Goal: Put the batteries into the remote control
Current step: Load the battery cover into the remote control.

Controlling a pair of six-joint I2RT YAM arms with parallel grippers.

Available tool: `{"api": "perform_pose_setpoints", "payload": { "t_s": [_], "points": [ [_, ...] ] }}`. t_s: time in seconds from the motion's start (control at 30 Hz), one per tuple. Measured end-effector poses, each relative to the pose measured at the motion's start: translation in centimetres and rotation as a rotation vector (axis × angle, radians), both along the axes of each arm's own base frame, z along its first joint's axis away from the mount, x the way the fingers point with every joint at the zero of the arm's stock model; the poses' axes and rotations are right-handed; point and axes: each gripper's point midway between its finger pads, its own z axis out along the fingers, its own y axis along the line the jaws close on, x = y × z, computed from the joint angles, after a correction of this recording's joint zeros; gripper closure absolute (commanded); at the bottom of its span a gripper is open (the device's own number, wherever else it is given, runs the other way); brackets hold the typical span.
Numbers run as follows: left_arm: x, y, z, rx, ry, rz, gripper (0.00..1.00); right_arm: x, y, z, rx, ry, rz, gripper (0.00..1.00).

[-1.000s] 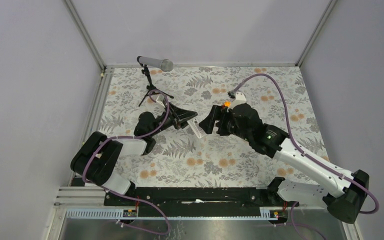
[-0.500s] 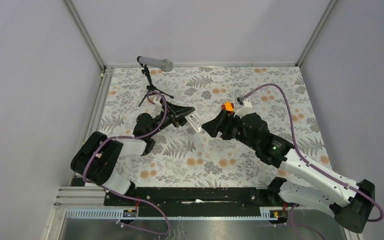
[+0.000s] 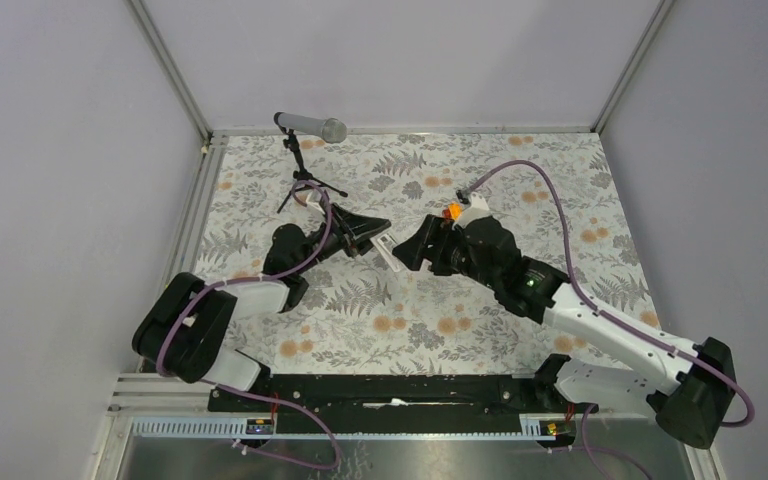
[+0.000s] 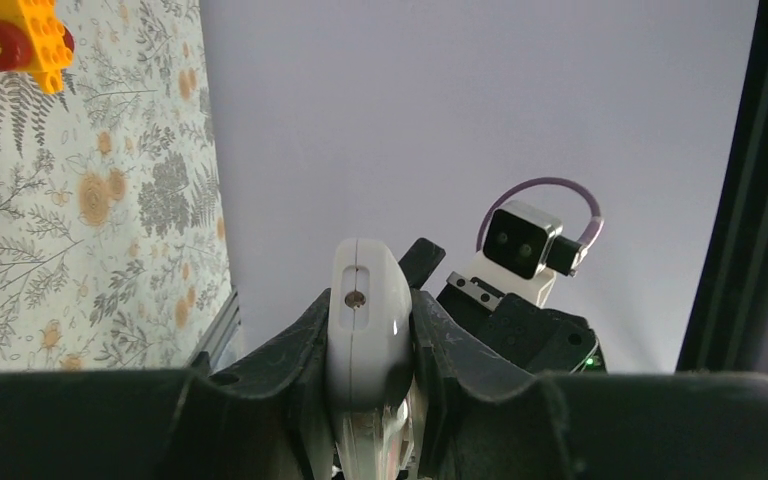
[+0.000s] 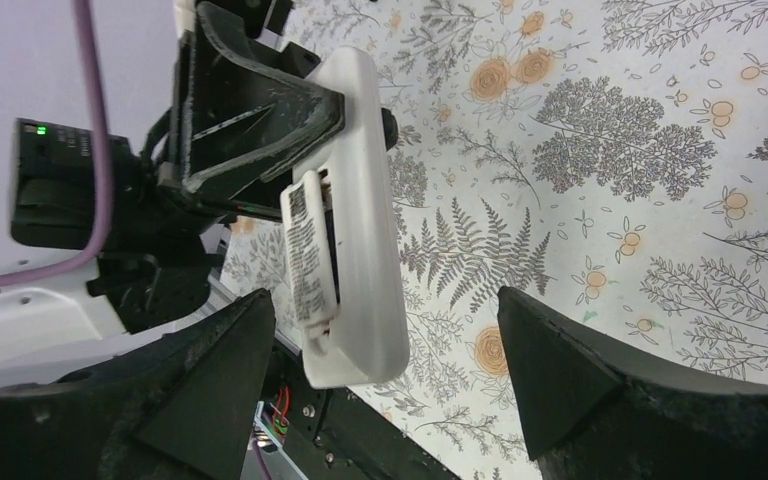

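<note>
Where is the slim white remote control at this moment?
In the top view, the slim white remote control is near the centre, clamped between the fingers of the left gripper, with the open right gripper just to its right.

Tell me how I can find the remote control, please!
Look at the middle of the flowery table. The left gripper is pinching the remote control there. It is the only slim white bar, with a printed sticker on it, unlike the small orange toy nearby.
</note>
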Motion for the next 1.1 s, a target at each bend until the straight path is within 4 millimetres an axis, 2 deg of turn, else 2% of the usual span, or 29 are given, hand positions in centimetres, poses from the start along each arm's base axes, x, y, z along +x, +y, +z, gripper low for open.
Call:
{"api": "perform_pose_setpoints", "payload": {
  "t_s": [0.17,0.33,0.6,0.8,0.97,1.1],
  "points": [
    [-0.5,0.1,-0.3,0.055,-0.015,-0.005,1.00,0.3,1.2,-1.2,-0.045,0.025,0.043,0.10],
    [-0.7,-0.1,-1.4,0.129,0.006,-0.022,1.00,-0.3,2.1,-2.4,-0.075,0.045,0.121,0.09],
    [-0.8,-0.2,-2.4,0.178,0.025,-0.039,1.00,0.1,2.6,-2.9,-0.110,0.057,0.133,0.15],
    [-1.0,-0.2,-1.5,0.166,-0.001,-0.038,1.00,0.4,2.5,-3.5,-0.137,0.086,0.108,0.19],
    [-1.0,-0.1,-1.3,0.164,-0.007,-0.036,1.00,0.7,2.8,-3.3,-0.132,0.101,0.098,0.20],
    [-1.0,-0.1,-1.1,0.159,-0.013,-0.036,1.00,0.8,2.9,-3.1,-0.127,0.103,0.096,0.13]
  ]
}}
